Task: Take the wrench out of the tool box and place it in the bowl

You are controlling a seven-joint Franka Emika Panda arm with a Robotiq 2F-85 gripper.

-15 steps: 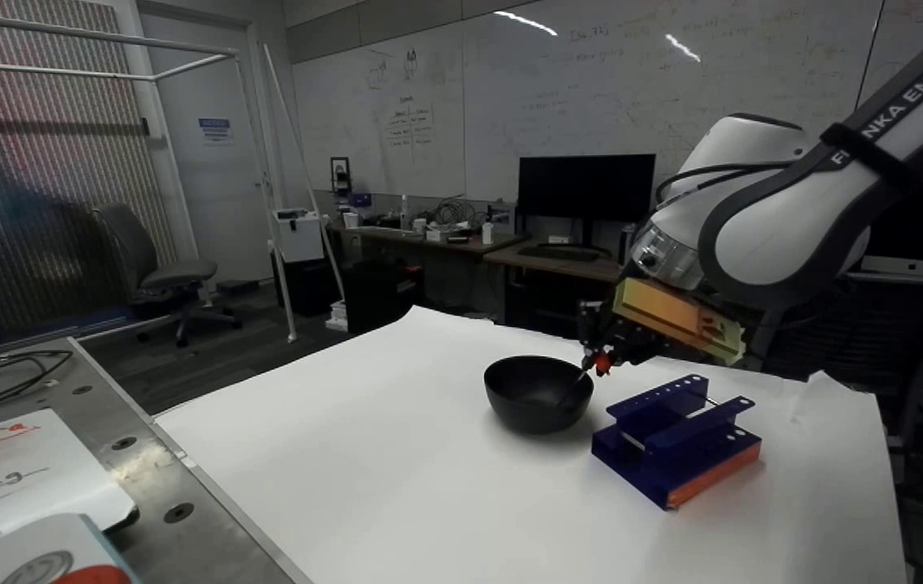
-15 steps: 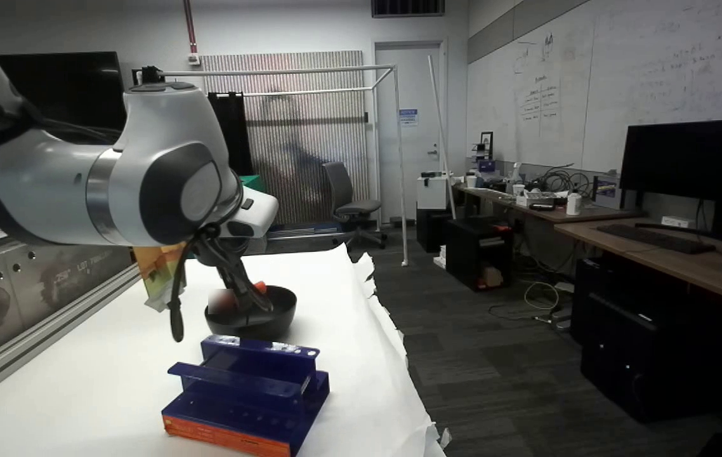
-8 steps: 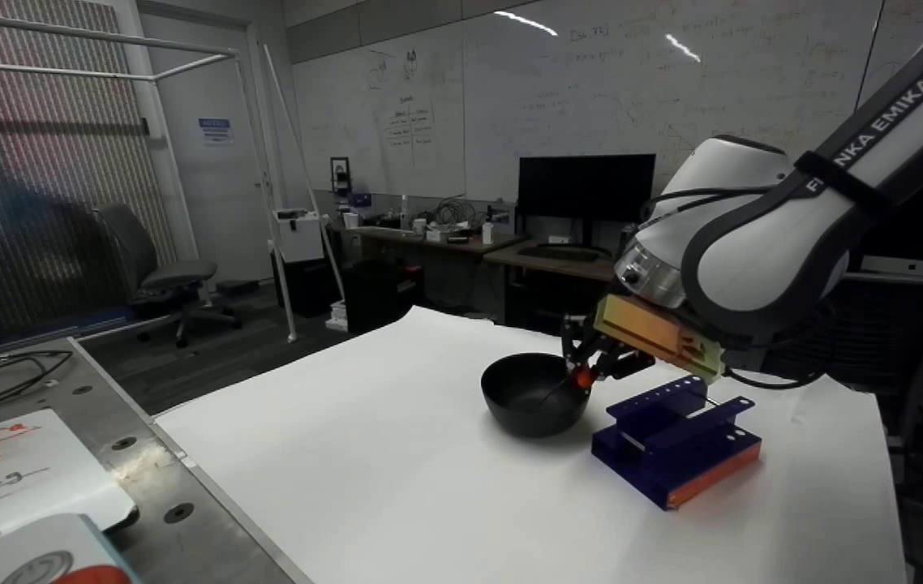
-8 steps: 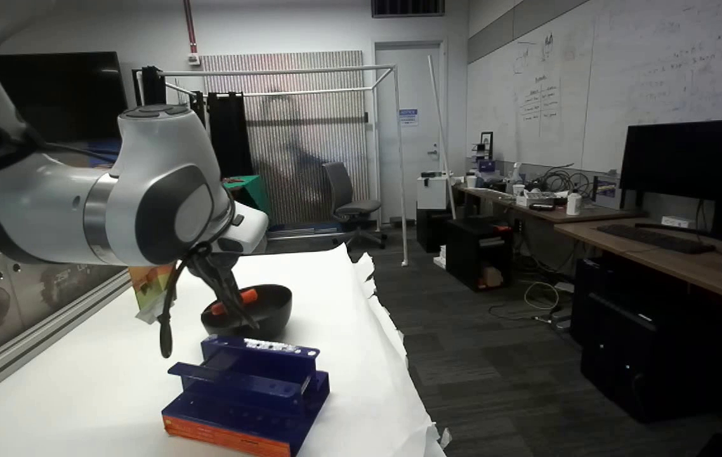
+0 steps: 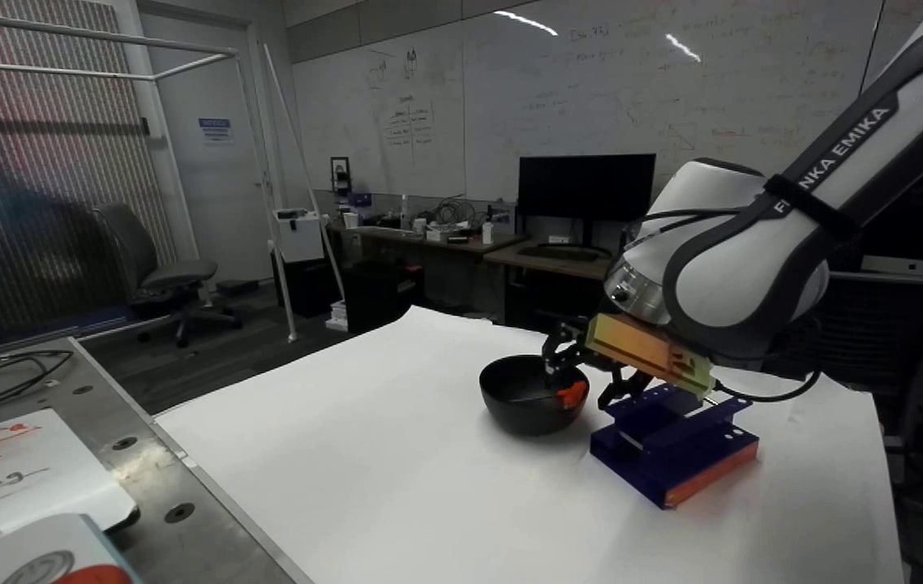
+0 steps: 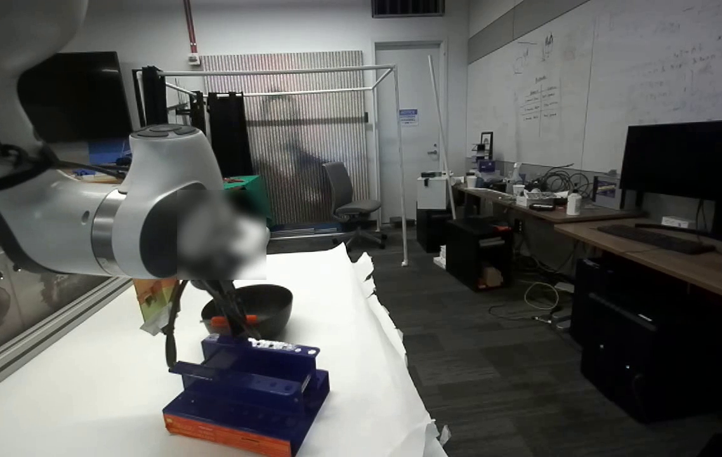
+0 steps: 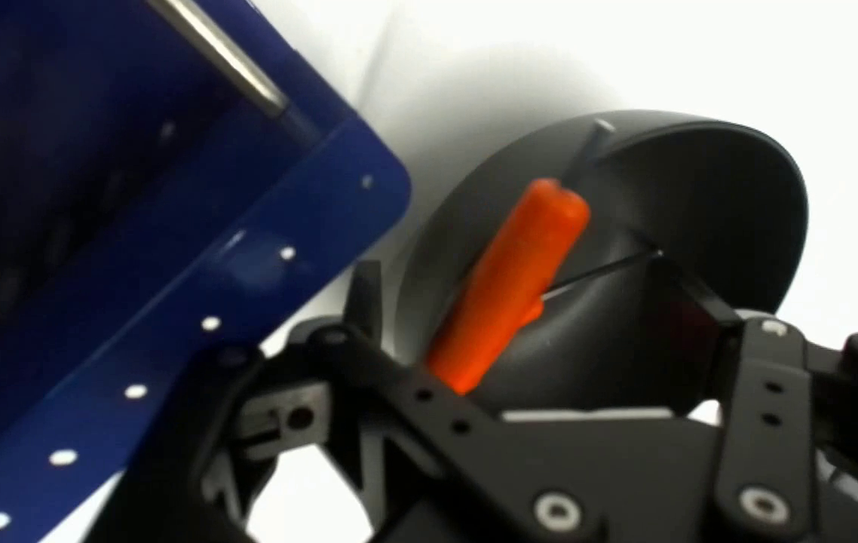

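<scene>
The wrench point(image 7: 508, 283), with its red-orange handle and thin metal rods, is inside the black bowl point(image 7: 730, 196) near the wall on the tool box side. In an exterior view the wrench point(image 5: 572, 395) looks loose below the fingers; whether it touches the bowl's bottom I cannot tell. My gripper point(image 7: 516, 264) is open above that side of the bowl, its fingers well apart and clear of the handle. One of the fingers point(image 5: 614, 393) is over the edge of the blue tool box point(image 5: 672, 462). In an exterior view the arm partly covers the bowl point(image 6: 275, 308).
The bowl and tool box stand close together on a white-covered table point(image 5: 397, 454). Upright blue walls with holes point(image 6: 253, 381) rise from the box just under the hand. A metal work surface point(image 5: 145, 470) borders the table. Desks with a monitor point(image 5: 587, 191) stand behind.
The arm has come down toward the bowl and tool box. The jaws, shut on the wrench's handle before, have spread apart. The wrench has dropped lower, inside the bowl.
</scene>
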